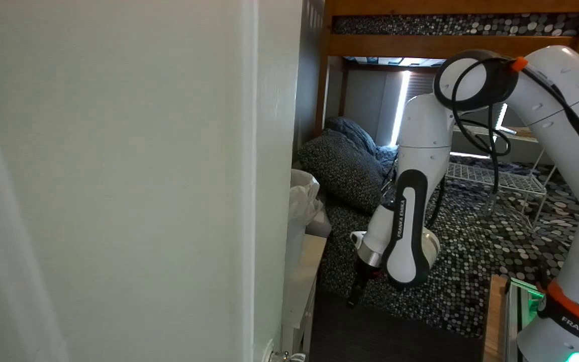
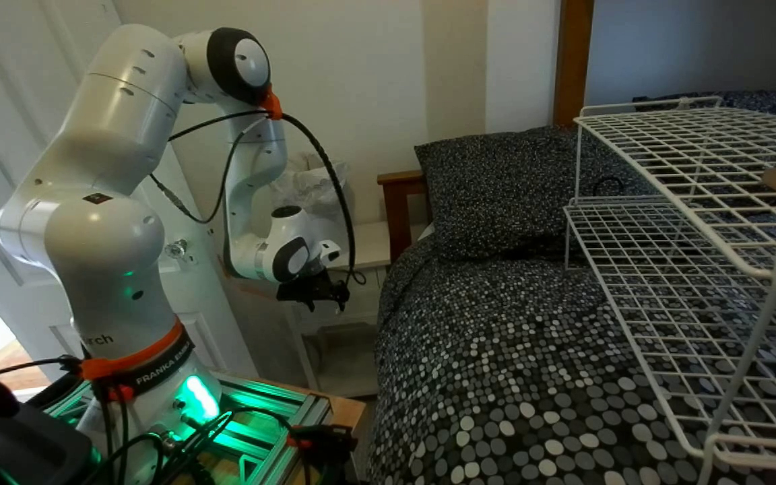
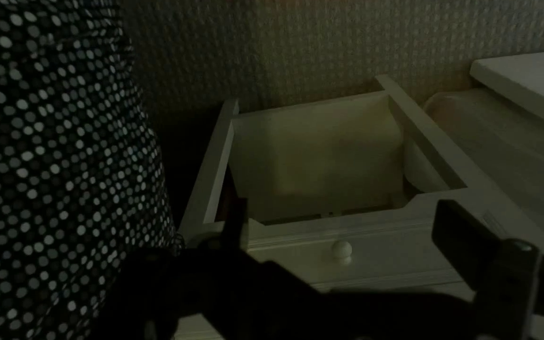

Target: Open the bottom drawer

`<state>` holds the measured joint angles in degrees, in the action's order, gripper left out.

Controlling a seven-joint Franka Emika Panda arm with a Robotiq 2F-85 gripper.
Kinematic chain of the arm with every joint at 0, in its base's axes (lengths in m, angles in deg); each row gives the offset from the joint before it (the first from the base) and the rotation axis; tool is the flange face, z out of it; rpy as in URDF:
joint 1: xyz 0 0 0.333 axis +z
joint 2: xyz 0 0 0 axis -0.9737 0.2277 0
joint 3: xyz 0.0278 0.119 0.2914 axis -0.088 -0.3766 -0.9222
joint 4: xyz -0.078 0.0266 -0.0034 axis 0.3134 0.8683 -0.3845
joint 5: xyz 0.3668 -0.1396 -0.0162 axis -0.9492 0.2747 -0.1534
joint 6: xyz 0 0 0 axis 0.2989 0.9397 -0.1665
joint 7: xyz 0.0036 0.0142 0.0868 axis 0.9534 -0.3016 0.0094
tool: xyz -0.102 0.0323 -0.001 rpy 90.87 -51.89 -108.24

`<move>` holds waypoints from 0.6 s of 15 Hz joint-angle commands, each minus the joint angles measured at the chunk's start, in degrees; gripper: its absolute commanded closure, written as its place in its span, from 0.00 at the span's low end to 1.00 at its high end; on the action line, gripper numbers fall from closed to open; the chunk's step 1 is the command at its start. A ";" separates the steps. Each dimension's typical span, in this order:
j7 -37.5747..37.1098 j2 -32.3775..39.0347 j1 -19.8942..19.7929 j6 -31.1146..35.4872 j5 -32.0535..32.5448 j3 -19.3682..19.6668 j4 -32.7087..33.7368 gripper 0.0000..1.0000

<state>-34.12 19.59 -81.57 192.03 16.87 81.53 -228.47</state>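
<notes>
The wrist view stands upside down and is dark. It shows a white bedside unit (image 3: pixel 442 137) whose drawer front (image 3: pixel 395 248) has a round pale knob (image 3: pixel 342 249). This is the lowest drawer I can make out, with an open compartment beneath it, and it looks shut. My gripper (image 3: pixel 340 222) is open and empty, its black fingers spread to either side of the knob and apart from it. In both exterior views the gripper (image 1: pixel 355 296) (image 2: pixel 327 303) hangs in front of the unit (image 1: pixel 312 251) (image 2: pixel 371 246); the knob does not show there.
A bed with a dotted dark cover (image 2: pixel 482 350) stands beside the unit. A white wire rack (image 2: pixel 664 256) stands on the bed. A white bag (image 2: pixel 307 192) sits on the unit's top. A white door (image 1: pixel 118 176) with a glass knob (image 2: pixel 176 249) is near the arm.
</notes>
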 commanded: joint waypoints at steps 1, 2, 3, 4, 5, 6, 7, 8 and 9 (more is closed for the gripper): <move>-1.82 5.74 3.30 3.22 1.04 1.97 4.78 0.00; -1.91 6.37 2.60 2.02 1.80 1.30 5.73 0.00; -2.11 3.45 1.95 1.07 2.09 1.41 3.31 0.00; -2.11 4.35 2.28 1.08 2.09 1.39 4.27 0.00; -2.10 5.00 2.50 1.08 2.09 1.39 4.93 0.00; -2.10 5.36 2.57 1.08 2.09 1.38 5.29 0.00; -2.10 5.48 2.59 1.08 2.08 1.39 5.43 0.00; -2.10 5.48 2.59 1.08 2.08 1.42 5.46 0.00; -2.10 5.49 2.59 1.08 2.08 1.44 5.46 0.00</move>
<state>-34.31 25.15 -79.65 193.25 17.12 82.03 -223.10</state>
